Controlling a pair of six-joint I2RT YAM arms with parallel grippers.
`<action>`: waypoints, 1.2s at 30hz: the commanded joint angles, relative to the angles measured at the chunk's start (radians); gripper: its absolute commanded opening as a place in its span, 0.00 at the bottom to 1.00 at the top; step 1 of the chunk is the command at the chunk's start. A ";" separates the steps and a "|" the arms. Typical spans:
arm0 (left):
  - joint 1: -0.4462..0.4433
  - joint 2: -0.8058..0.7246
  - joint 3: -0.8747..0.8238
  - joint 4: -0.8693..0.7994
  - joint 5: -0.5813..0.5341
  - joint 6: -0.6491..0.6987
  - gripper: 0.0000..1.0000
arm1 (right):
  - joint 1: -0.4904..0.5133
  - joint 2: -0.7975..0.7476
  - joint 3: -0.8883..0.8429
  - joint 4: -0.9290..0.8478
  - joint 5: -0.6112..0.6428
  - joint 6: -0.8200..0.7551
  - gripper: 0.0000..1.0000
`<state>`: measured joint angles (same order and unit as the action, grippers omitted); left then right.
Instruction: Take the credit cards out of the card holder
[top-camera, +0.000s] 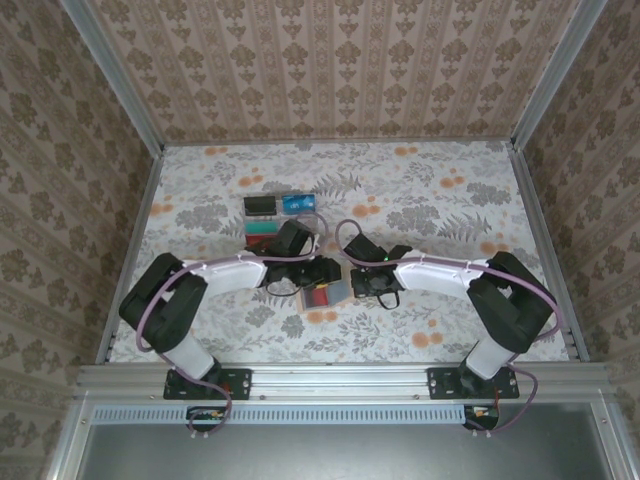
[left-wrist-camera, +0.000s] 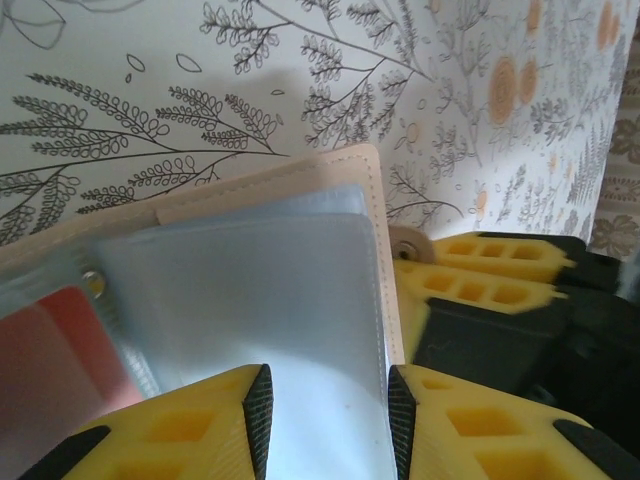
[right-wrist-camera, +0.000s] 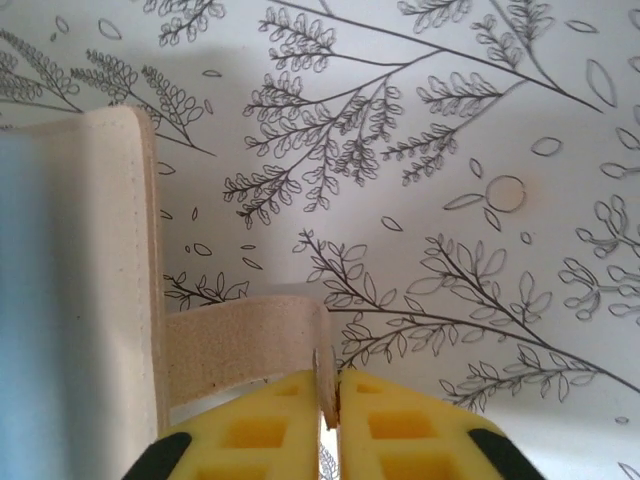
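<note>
1. Lying open and flat on the table (top-camera: 450, 300), between the two wrists: card holder (top-camera: 326, 294), its long axis running left to right across the top view.
2. Pinching the end of the holder's strap (right-wrist-camera: 240, 350): right gripper (right-wrist-camera: 328, 405), fingers all but closed on the thin tab, apparently anchoring that side.
3. Standing part-way open over the holder: left gripper (left-wrist-camera: 328, 400), its fingers (left-wrist-camera: 258, 410) straddling the blue-grey inner panel (left-wrist-camera: 270, 300), with nothing visibly clamped between them.
4. Showing through the clear sleeve on the holder's left half: a red card (left-wrist-camera: 55, 345), lying just to the left of the left gripper's jaws in the left wrist view, so nearer the left arm than the right.
5. Resting farther back on the table, well apart from the holder: a black card (top-camera: 261, 205), a blue card (top-camera: 297, 203) and a teal card (top-camera: 262, 227).
6. Judging the next move: probably shifting the left gripper sideways toward the red card while the strap is pinned. Which edge of the sleeve is open is not possible to tell, and the slick sleeve risks being caught along with the card.
</note>
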<state>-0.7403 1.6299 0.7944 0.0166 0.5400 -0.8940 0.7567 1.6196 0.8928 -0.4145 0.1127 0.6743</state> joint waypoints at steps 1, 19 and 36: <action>-0.008 0.036 0.032 0.066 0.031 -0.018 0.39 | -0.020 -0.081 -0.038 0.020 -0.011 0.046 0.21; -0.010 0.094 0.081 0.030 -0.022 -0.014 0.35 | -0.010 -0.275 -0.083 0.152 -0.113 0.011 0.37; 0.137 -0.139 -0.020 -0.136 -0.064 0.024 0.47 | 0.081 -0.063 0.007 0.201 -0.202 0.026 0.32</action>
<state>-0.6201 1.5536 0.8211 -0.0257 0.5018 -0.8928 0.8284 1.5097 0.8497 -0.1898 -0.0471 0.7101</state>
